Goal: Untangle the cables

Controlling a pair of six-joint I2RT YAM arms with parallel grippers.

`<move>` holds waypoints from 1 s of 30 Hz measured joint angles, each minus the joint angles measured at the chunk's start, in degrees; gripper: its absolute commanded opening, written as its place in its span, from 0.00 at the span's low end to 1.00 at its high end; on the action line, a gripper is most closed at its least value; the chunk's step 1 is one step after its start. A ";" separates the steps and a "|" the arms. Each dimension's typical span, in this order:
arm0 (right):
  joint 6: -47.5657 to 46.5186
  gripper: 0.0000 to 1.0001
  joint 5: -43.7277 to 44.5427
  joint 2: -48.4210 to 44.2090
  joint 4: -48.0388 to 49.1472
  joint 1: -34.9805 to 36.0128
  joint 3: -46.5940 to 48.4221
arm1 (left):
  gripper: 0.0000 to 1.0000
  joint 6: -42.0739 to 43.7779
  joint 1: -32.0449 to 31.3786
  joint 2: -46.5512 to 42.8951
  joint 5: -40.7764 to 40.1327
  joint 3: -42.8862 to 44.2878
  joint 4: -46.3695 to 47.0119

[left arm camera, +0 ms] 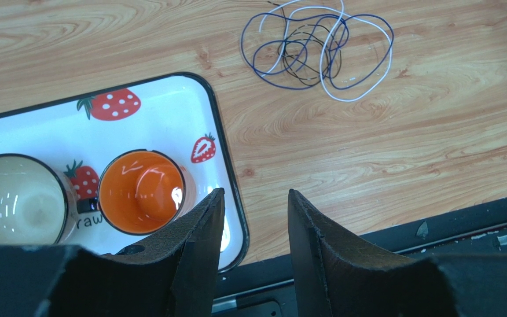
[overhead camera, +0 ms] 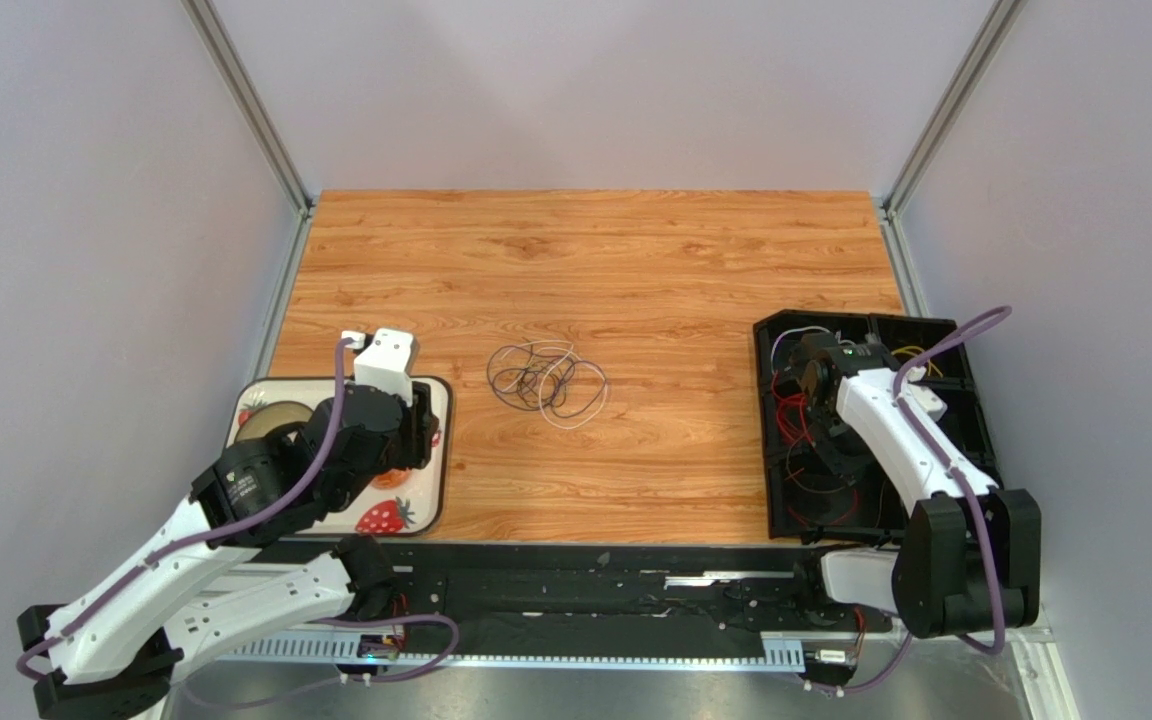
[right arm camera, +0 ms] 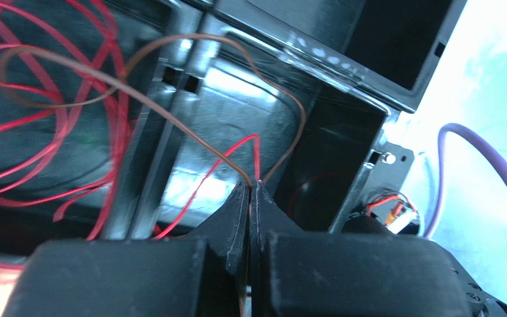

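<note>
The right gripper (right arm camera: 250, 190) is seen closed, its two black fingers pressed together on a thin brown wire (right arm camera: 170, 113), two strands of which rise from the fingertips. A thin red wire (right arm camera: 236, 146) also runs into the pinch, but it cannot be told whether it is clamped. This gripper is held above a black plastic compartment box (overhead camera: 875, 324) at the right side of the wooden table (overhead camera: 612, 255). In the wrist view, a loose bundle of red wires (right arm camera: 44, 125) is seen in the compartment to its left, and the brown wire loops across into it.

The left gripper (left arm camera: 253, 214) is held open, jaws apart with nothing between them, above the right edge of a white rectangular tray with strawberry print (left arm camera: 170, 99). An orange cup (left arm camera: 140, 191) and a cream cup (left arm camera: 15, 198) stand on the tray.

A tangle of thin blue, white and dark cables (left arm camera: 315, 49) lies on the bare wood between tray and box, well apart from both grippers.
</note>
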 measured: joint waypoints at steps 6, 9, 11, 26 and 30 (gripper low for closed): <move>1.88 0.00 1.81 4.13 -0.33 0.00 -2.12 | 0.49 0.00 0.00 -0.15 -0.02 0.00 0.02; 2.43 0.00 5.27 10.01 -0.61 0.00 -0.28 | 0.49 0.02 0.00 -0.15 -0.02 0.00 0.02; 2.51 0.00 7.91 15.04 -0.79 0.00 2.19 | 0.49 0.02 0.00 -0.13 -0.02 -0.02 0.02; -2.19 0.00 26.77 35.58 1.27 5.86 21.24 | 0.49 0.04 0.00 0.46 -0.02 -0.11 0.02; -13.05 0.00 29.00 35.10 8.87 5.79 21.66 | 0.49 0.04 0.00 0.76 -0.02 -0.11 0.02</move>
